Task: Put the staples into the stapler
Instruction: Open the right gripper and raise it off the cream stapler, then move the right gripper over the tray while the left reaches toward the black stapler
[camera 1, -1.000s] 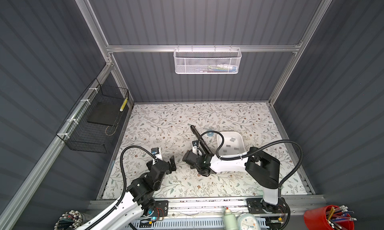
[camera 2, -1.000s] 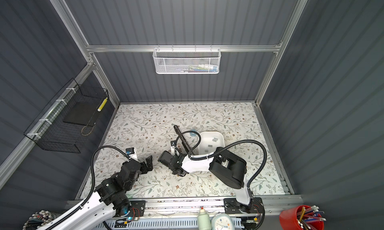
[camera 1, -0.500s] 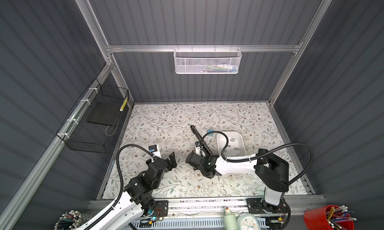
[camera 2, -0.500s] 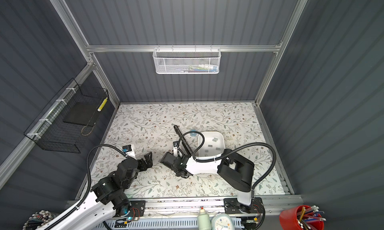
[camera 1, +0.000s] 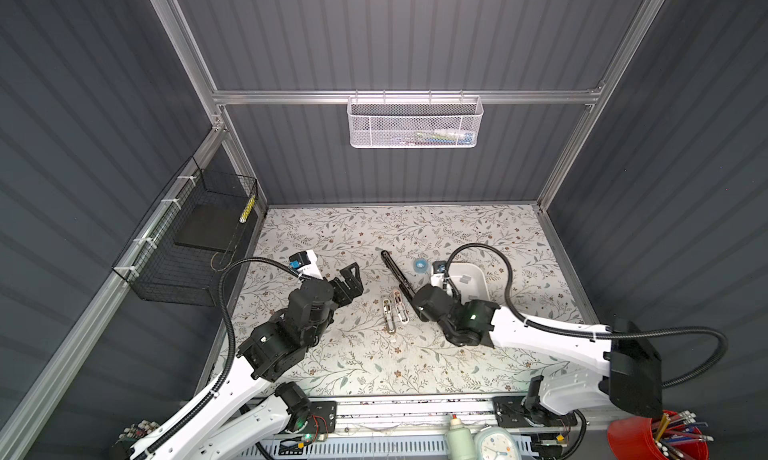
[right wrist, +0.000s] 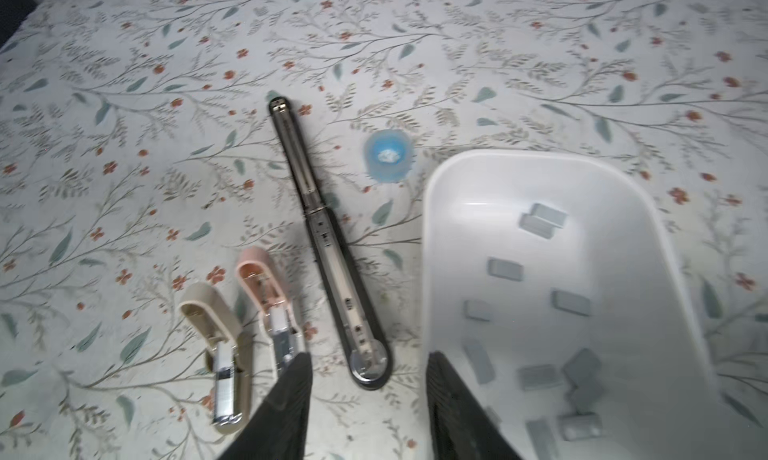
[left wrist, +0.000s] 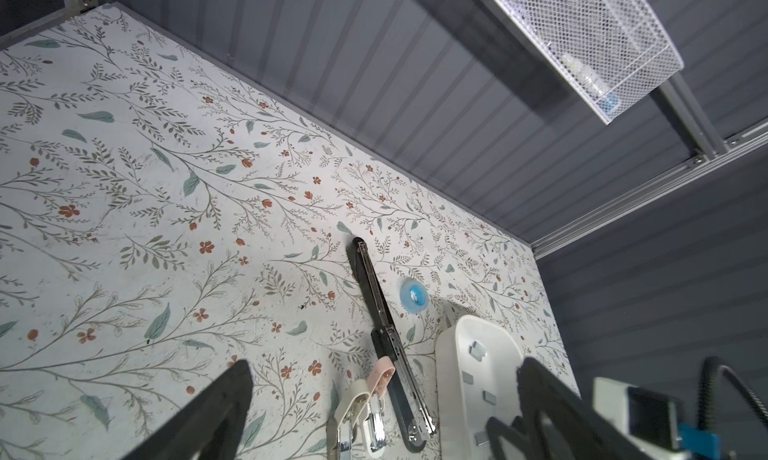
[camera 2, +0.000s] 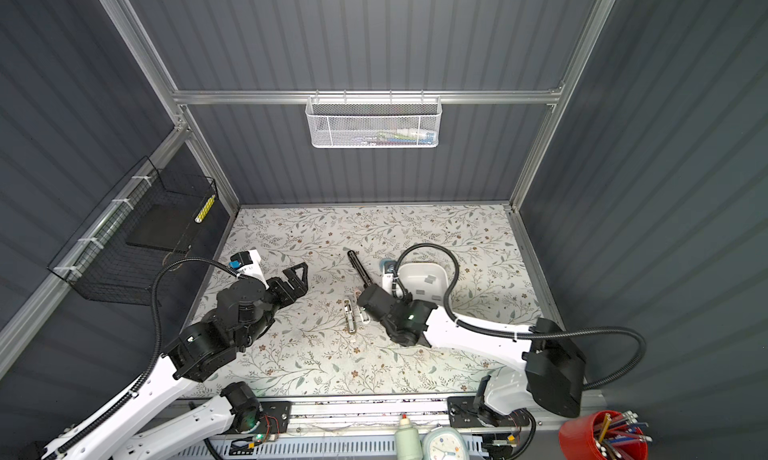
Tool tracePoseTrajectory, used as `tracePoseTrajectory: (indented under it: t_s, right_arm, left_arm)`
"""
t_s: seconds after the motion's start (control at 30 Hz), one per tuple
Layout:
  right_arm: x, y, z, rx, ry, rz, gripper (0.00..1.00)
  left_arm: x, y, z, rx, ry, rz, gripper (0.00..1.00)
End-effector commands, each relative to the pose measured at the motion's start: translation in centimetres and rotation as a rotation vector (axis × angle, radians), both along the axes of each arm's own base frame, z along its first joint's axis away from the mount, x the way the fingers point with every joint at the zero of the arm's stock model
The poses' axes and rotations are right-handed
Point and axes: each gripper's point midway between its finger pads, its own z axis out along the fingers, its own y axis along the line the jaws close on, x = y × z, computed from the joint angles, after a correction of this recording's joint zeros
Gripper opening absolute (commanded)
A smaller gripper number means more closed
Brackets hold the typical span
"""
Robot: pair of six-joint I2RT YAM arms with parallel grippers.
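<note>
A: The right hand (right wrist: 369,356) is half open and empty, the left hand (camera 1: 355,279) wide, empty. The staples (right wrist: 505,268) lie in the tray (right wrist: 519,156) beside the right hand.
B: Careful, when it reaches there a finger may knock the stapler (right wrist: 328,245) just ahead.

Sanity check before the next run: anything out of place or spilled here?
Nothing looks spilled. The staples lie scattered inside the white tray. The black stapler, pink stapler and beige stapler lie hinged open. A small blue cap sits loose beside them.
</note>
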Motion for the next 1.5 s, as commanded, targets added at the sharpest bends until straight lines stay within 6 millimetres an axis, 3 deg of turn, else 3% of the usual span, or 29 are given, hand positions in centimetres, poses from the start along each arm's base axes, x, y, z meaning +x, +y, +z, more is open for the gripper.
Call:
tracePoseTrajectory:
  t_s: [0.0,0.1,0.17,0.47,0.63,0.73,0.83,0.93,1.0,1.1,1.23,1.33,1.47]
  right_arm:
    - [0.0,-2.3,1.2,0.048,0.04,-0.012,0.52]
    - [1.0,-2.8,1.9,0.093,0.072,0.018,0.51]
    - [1.5,-3.0,1.4,0.057,0.087,0.043,0.5]
    - [1.8,-6.2,-3.5,0.02,0.224,0.037,0.49]
    - [2.7,-7.1,-4.8,-0.023,0.252,0.053,0.49]
    - [3.4,-7.2,-5.7,0.006,0.282,0.052,0.49]
    - [4.2,-6.5,-6.8,0.035,0.301,0.078,0.42]
    - [4.3,-6.1,-7.9,0.031,0.288,0.111,0.4]
    - [4.4,-5.8,-8.4,0.041,0.286,0.133,0.39]
    - [4.8,-6.6,-8.4,0.015,0.275,0.11,0.39]
    - [5.1,-7.9,-8.7,0.022,0.289,0.075,0.41]
    - [5.1,-8.0,-9.1,0.033,0.302,0.078,0.41]
    - [5.0,-7.7,-9.3,0.055,0.32,0.094,0.43]
  left_arm:
    - [1.3,0.9,2.5,0.016,-0.082,0.087,1.0]
    - [2.6,1.9,4.3,0.059,-0.152,0.195,1.0]
    - [3.2,2.4,4.8,0.084,-0.166,0.254,1.0]
    - [4.6,-0.3,5.5,0.095,-0.158,0.175,1.0]
    - [4.5,-0.7,5.7,0.12,-0.148,0.141,1.0]
    - [4.9,-2.3,6.0,0.172,-0.221,0.05,1.0]
    - [5.6,-4.3,4.1,0.289,-0.281,-0.063,1.0]
    - [8.0,-4.9,0.9,0.338,-0.221,-0.156,1.0]
    - [10.4,-4.3,-1.9,0.339,-0.136,-0.204,1.0]
    - [12.5,-2.8,-4.4,0.36,-0.097,-0.175,1.0]
    - [13.9,-3.0,-4.9,0.401,-0.125,-0.193,1.0]
    - [16.8,-2.2,-5.5,0.391,-0.091,-0.155,1.0]
    - [20.1,-2.3,-4.4,0.364,-0.077,-0.124,1.0]
